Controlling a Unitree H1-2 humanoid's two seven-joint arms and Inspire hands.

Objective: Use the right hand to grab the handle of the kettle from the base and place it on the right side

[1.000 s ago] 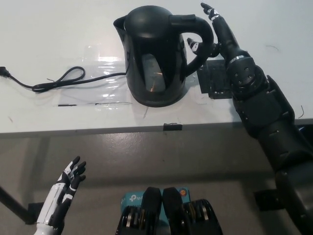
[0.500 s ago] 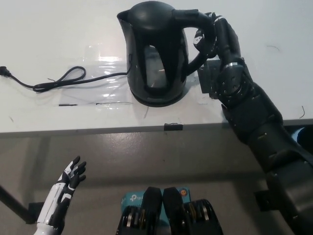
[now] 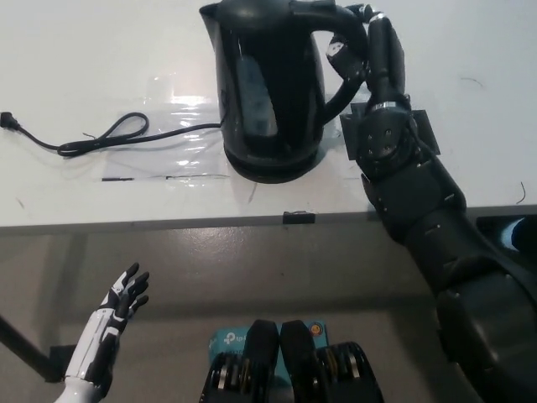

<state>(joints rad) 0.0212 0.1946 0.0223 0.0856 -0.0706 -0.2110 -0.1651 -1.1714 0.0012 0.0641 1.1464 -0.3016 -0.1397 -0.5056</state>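
- Far left, below the counter (image 3: pixel 101 201) edge: the white left robot hand (image 3: pixel 117 306) hangs idle with its fingers spread wide, holding nothing. Same spot as a second ago.
- On the counter's left lies a loose black power cord (image 3: pixel 101 138), running toward the kettle's base (image 3: pixel 273 168). It hasn't budged.
- The kettle (image 3: pixel 268 84) sits mid-counter, and it now reaches right up to the top edge of the picture, higher than a second ago. Can't tell if it's actually left the base or just tipped, since the bottom looks touching there.
- The big change: a second ago the black right robot hand (image 3: pixel 361 50) was beside the handle (image 3: pixel 348 42) with fingers out; now it's closed around it, fingers wrapped through the loop at the kettle's right side.
- My read: the grab is done and the lift is starting or about to. Next is raising it off the base and carrying it over to the bare counter on the right, keeping it level.
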